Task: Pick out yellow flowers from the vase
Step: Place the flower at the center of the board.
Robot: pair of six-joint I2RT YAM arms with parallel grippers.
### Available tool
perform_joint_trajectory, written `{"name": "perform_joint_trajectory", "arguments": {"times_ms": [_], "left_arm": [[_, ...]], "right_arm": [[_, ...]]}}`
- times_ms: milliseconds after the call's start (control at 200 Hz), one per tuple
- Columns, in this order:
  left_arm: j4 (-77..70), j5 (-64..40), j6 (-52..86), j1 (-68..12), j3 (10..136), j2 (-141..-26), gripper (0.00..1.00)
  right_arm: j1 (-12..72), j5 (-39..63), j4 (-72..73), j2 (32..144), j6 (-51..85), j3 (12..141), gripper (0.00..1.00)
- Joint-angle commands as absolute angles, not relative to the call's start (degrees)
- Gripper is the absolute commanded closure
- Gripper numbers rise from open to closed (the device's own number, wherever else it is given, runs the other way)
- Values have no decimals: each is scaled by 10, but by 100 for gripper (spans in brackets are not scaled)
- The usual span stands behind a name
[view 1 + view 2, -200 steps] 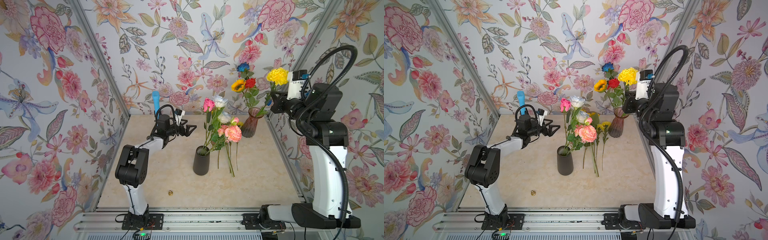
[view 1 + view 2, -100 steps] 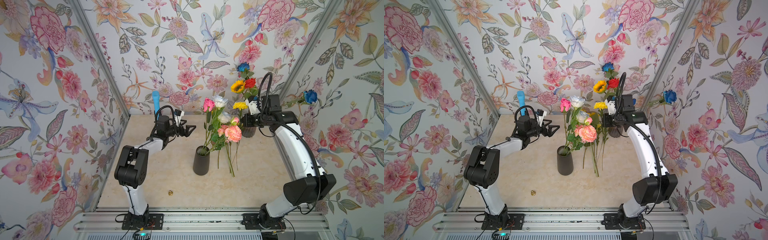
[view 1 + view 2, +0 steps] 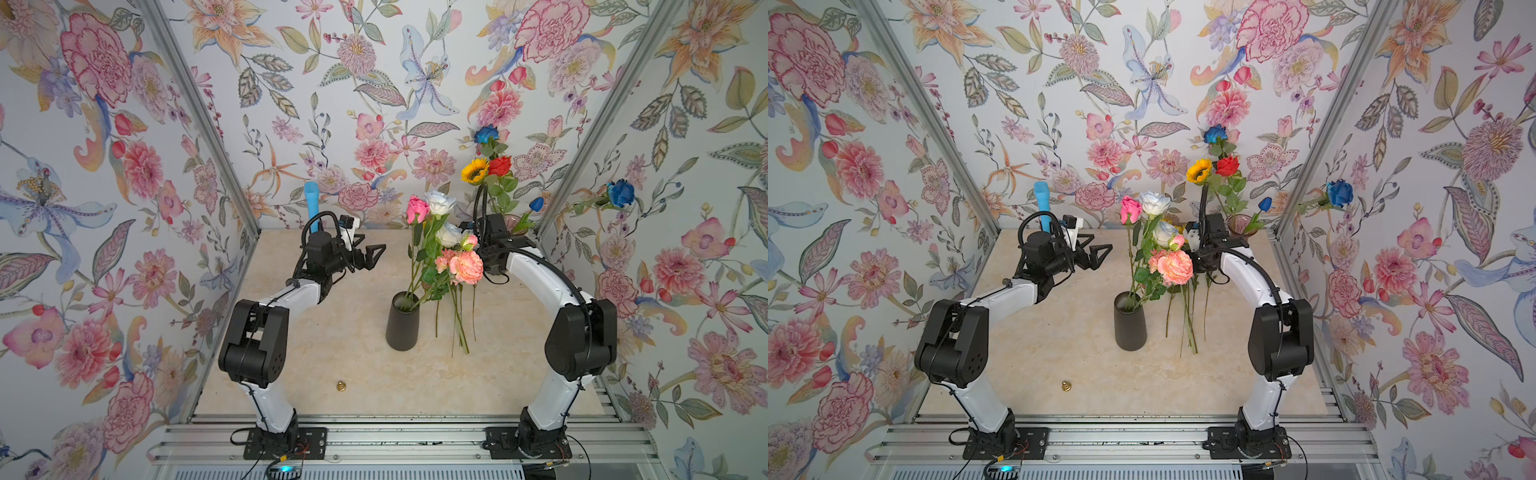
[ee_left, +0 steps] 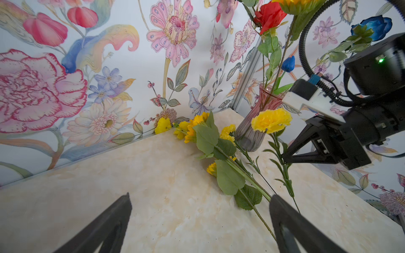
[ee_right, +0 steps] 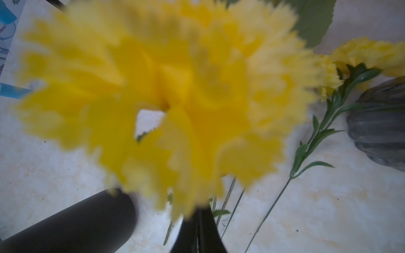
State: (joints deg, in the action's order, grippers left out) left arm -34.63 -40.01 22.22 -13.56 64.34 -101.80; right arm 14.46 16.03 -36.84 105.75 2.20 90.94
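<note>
right wrist | yellow pompom (image 5: 175, 98) blocks view | ribbed vase (image 5: 381, 131) near

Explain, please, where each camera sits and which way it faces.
Top views: high at the front, looking down toward the back wall; left arm and right arm show nearly whole.
Left wrist: behind the open left hand, facing across the table at the glass vase; the right hand shows too.
Right wrist: behind the shut right hand, facing the table; the held yellow pompom flower, blurred, fills it.
Shared: both wrist views show that flower and the glass vase.
</note>
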Motion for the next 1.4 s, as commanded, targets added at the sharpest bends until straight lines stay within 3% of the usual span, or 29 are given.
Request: {"name": "perform_joint_trajectory", "arguments": {"times_ms": [0,350,535,726,816,901,1141,1306,1396], "left_arm": [[-363,-383,231,-128,628,-995,0],[-360,-382,227,-122,624,-991,0],[-359,-384,227,-121,624,-991,0],[-360,-386,227,-120,625,-992,0],[-362,-387,228,-119,624,-991,0],[-362,-387,228,-118,623,-990,0],[-370,-390,235,-119,623,-989,0],[-384,-392,239,-118,617,-990,0],[-392,-395,242,-119,614,-994,0]], "right_arm": [[153,158,-319,1080,17,905,100],[159,131,-306,1160,13,932,100],[161,117,-301,1167,14,940,91],[164,106,-301,1144,12,945,72],[166,96,-302,1131,12,944,70],[167,91,-302,1113,14,940,60],[183,51,-300,1013,4,889,51],[176,-19,-227,878,-14,761,36],[148,-33,-180,814,-21,697,33]]}}
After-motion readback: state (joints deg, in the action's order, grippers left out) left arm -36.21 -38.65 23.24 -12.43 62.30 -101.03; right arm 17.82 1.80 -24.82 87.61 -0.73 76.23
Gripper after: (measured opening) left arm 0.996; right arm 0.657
